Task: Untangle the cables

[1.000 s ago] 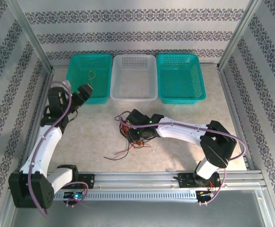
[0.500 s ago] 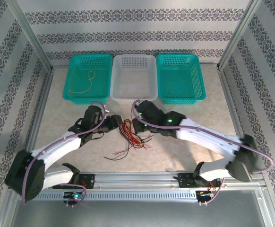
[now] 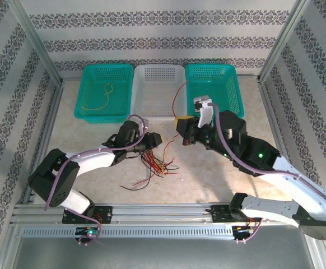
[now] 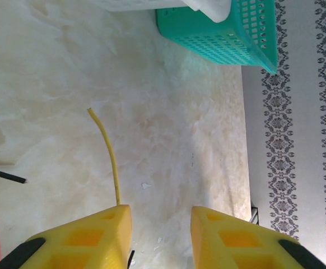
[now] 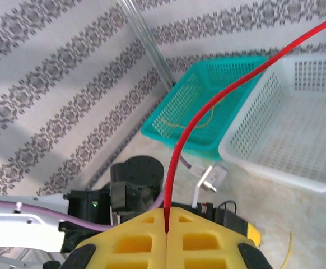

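Red wire (image 5: pixel 173 168) pinched tight between right jaws, rising above them; one yellow wire (image 3: pixel 107 89) sits in basket (image 3: pixel 98 119); left jaws spread beside tangle (image 3: pixel 154 162) remaining on desk (image 3: pixel 219 179).

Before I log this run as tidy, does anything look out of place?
Yes: one red cable arcs upward from the shut right gripper towards the white basket, while a tangle of cables sprawls on the table beside the left gripper.
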`<state>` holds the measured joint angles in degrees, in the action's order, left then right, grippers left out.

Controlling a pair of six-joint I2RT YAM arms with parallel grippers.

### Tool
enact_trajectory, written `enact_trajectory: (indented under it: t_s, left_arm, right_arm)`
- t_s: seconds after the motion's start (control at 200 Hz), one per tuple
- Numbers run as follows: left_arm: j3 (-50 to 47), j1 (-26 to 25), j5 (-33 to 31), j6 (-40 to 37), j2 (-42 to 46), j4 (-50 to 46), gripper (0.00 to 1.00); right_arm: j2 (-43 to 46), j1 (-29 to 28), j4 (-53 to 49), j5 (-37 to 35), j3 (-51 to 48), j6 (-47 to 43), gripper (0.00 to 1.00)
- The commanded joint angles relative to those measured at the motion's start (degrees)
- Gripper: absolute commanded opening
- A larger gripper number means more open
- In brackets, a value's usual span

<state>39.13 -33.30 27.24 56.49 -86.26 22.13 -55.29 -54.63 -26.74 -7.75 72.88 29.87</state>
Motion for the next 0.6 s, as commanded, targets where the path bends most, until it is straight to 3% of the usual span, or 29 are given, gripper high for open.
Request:
enact_trajectory:
  t_s: [0.0, 0.195, 0.37, 0.595]
  left_arm:
    - [-0.3, -1.3, 1.4, 0.6, 0.6, 4.0, 0.31]
    - [0.1, -1.8, 1.3, -0.9, 1.3, 2.8, 0.29]
    - [6.7, -4.1, -5.6, -11.0, 5.3, -13.3, 0.24]
    - [7.9, -4.2, -6.2, -13.7, 9.4, -14.7, 0.24]
  right_arm:
    - [1.4, -0.3, 1.7, -3.0, 2.7, -3.2, 0.0]
    - [0.6, -0.2, 1.0, -4.6, 9.3, -8.2, 0.0]
    - [0.4, 0.0, 0.7, -8.3, 14.8, -12.8, 0.0]
    - [0.6, 3.0, 0.3, -11.8, 19.3, -16.6, 0.0]
